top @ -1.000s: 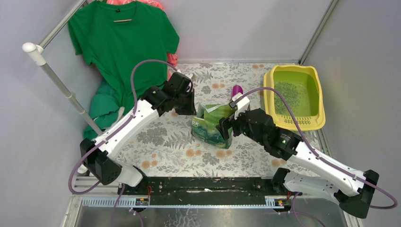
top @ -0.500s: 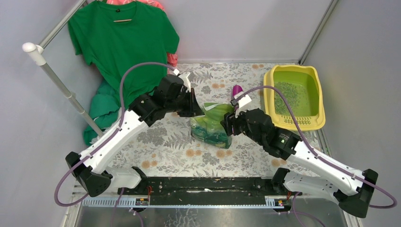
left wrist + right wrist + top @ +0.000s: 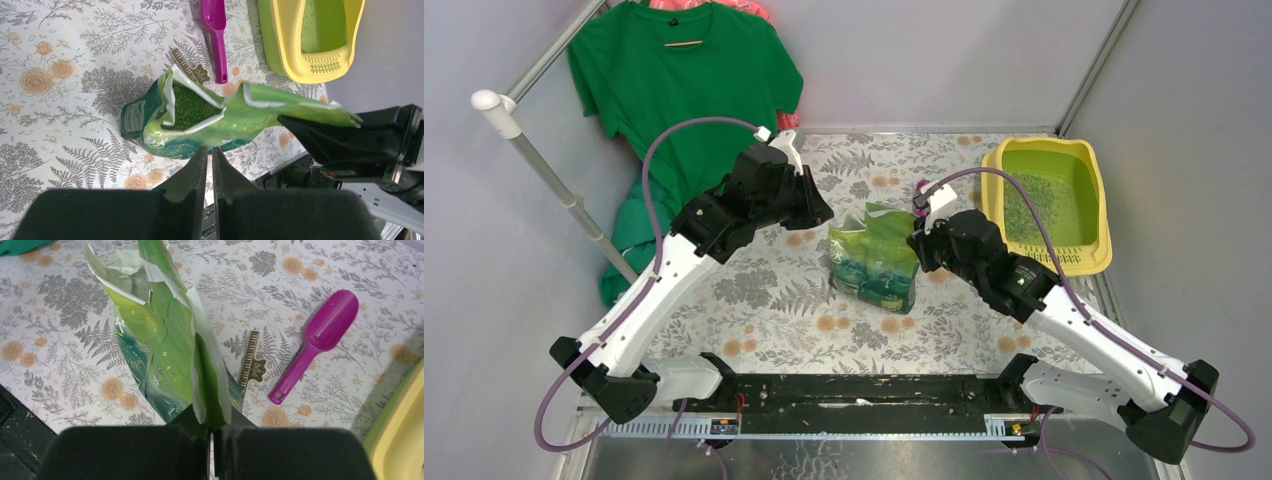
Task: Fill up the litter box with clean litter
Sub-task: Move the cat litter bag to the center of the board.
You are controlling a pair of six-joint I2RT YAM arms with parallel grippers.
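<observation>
The yellow litter box (image 3: 1044, 262) sits at the far right with a thin scatter of clean litter (image 3: 1034, 205) inside; its rim also shows in the left wrist view (image 3: 305, 70). A green bag (image 3: 874, 262) stands mid-table, its mouth open on more litter (image 3: 190, 105). My right gripper (image 3: 917, 248) is shut on the bag's top flap (image 3: 212, 390), which hides its own tips (image 3: 211, 426). My left gripper (image 3: 822, 213) hovers left of the bag, clear of it. Its jaws (image 3: 210, 148) stand a narrow slit apart, empty.
A purple scoop (image 3: 320, 335) and a brown comb-like piece (image 3: 251, 365) lie between the bag and the litter box. A green T-shirt (image 3: 679, 90) hangs from a rack pole (image 3: 544, 170) at the back left, with green cloth (image 3: 639, 225) bunched below it.
My right gripper has closed on the bag's top flap. My left gripper has let the bag go and risen, its jaws parting slightly.
</observation>
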